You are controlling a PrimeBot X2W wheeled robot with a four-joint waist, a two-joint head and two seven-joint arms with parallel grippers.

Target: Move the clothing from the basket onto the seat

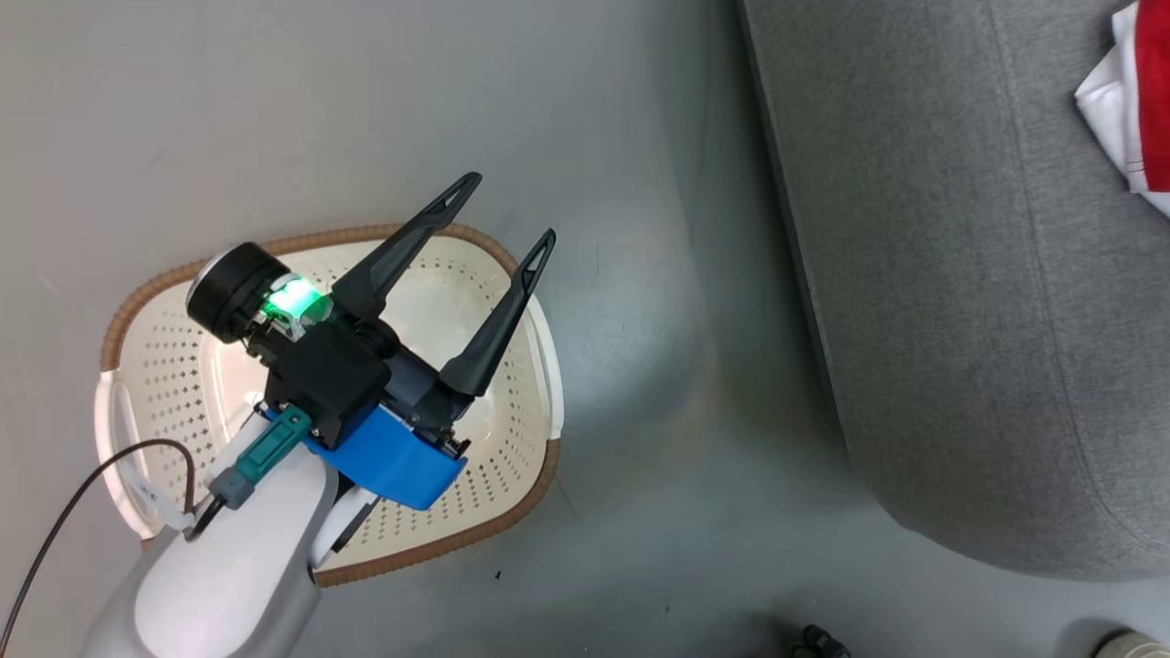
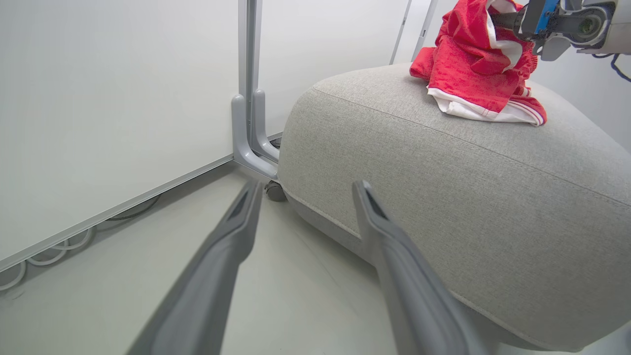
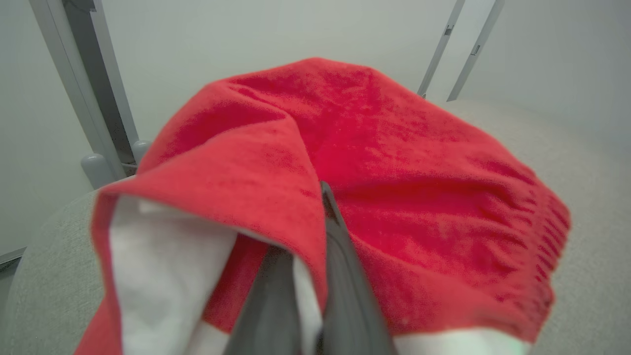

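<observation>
The cream basket [image 1: 164, 366] with its brown rim stands on the floor at the left of the head view, and its inside looks bare. My left gripper [image 1: 510, 207] hovers over it, open and holding nothing; its own view shows the fingers spread [image 2: 308, 185] towards the grey seat [image 2: 443, 197]. The red clothing [image 2: 473, 64] with white trim is bunched on top of the seat, its lower part resting on the fabric. My right gripper [image 2: 500, 19] is shut on an upper fold of it [image 3: 394, 162]. A corner of the clothing [image 1: 1143, 100] shows on the seat [image 1: 960, 320].
A white wall panel with a grey post and foot [image 2: 251, 143] stands behind the seat, a castor [image 2: 275, 191] beside it and cables [image 2: 49, 251] along its base. Grey floor [image 1: 658, 411] separates basket and seat. A small dark object [image 1: 818, 640] lies at the bottom edge.
</observation>
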